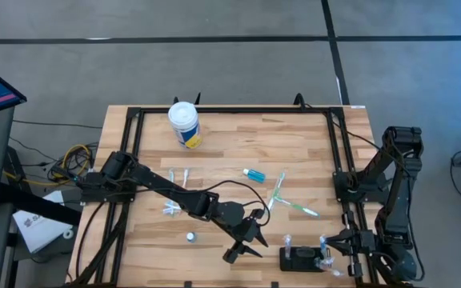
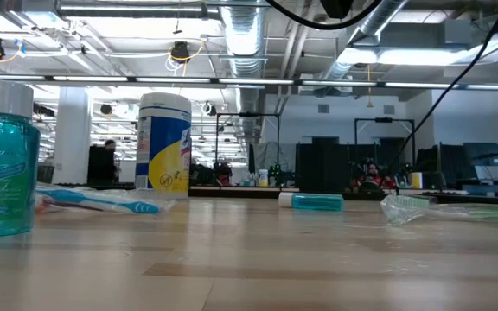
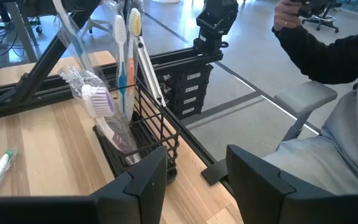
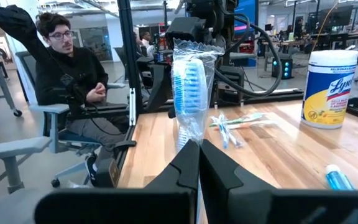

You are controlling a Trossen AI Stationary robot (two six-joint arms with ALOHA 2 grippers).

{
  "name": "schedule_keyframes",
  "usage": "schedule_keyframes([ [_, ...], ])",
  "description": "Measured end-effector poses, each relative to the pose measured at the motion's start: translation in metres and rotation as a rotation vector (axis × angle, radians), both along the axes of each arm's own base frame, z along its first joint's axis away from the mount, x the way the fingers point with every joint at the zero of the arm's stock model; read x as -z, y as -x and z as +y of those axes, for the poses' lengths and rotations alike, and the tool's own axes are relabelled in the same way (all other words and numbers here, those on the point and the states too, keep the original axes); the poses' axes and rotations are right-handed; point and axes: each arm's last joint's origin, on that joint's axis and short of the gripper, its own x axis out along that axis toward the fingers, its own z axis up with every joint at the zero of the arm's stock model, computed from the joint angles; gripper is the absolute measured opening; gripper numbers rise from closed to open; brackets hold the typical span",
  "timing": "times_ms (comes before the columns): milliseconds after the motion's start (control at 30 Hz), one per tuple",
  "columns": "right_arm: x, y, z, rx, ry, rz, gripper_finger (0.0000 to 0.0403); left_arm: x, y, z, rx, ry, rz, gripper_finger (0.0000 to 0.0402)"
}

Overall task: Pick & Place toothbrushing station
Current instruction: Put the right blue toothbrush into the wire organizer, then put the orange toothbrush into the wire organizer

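Note:
The toothbrushing station [image 1: 298,258] is a small black slotted holder near the table's front edge, right of centre. In the left wrist view [image 3: 135,140] several toothbrushes [image 3: 122,56] stand upright in it. My left gripper [image 1: 246,250] is open and empty, just left of the holder and facing it. My right gripper [image 1: 330,252] is at the holder's right end, shut on a blue-bristled toothbrush in clear wrap [image 4: 188,93]. Neither gripper shows in the low view. My right gripper pinches the wrapped toothbrush between its two fingertips [image 4: 185,165], on the wrap just below the bristle head [image 4: 190,134]. The fingers come about level from the table's right side, across the brush. The brush stands upright, head up, and its lower end is hidden by the fingers.
A white-lidded yellow-and-blue tub [image 1: 185,124] stands at the far edge, left of centre. Loose toothbrushes [image 1: 174,204], green ones [image 1: 286,198], a blue tube [image 1: 254,174] and a mouthwash bottle [image 2: 3,168] lie mid-table. A black frame rail [image 1: 338,160] runs along the right, and people sit beyond it.

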Motion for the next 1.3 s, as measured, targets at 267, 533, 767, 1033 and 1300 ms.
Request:
schedule_keyframes([
  [267, 0.0004, 0.0005, 0.0001, -0.011, 0.005, 0.008, 0.0000, 0.0000, 0.0000, 0.0000, 0.000, 0.000, 0.000, 0.0159],
  [533, 0.0022, 0.0004, 0.0008, -0.056, 0.015, 0.046, 0.0000, 0.0000, 0.0000, 0.0000, 0.000, 0.000, 0.000, 0.0159],
  [767, 0.0022, 0.0005, 0.0008, -0.056, 0.016, 0.046, 0.0024, 0.0000, 0.0000, 0.0000, 0.000, 0.000, 0.000, 0.0159],
  [1033, 0.0025, 0.0005, 0.0009, -0.065, 0.018, 0.053, 0.0089, 0.0000, 0.0000, 0.0000, 0.000, 0.000, 0.000, 0.0159],
  [1300, 0.0028, 0.0008, 0.0017, -0.086, 0.029, 0.069, 0.0112, 0.0000, 0.0000, 0.0000, 0.000, 0.000, 0.000, 0.0159],
])
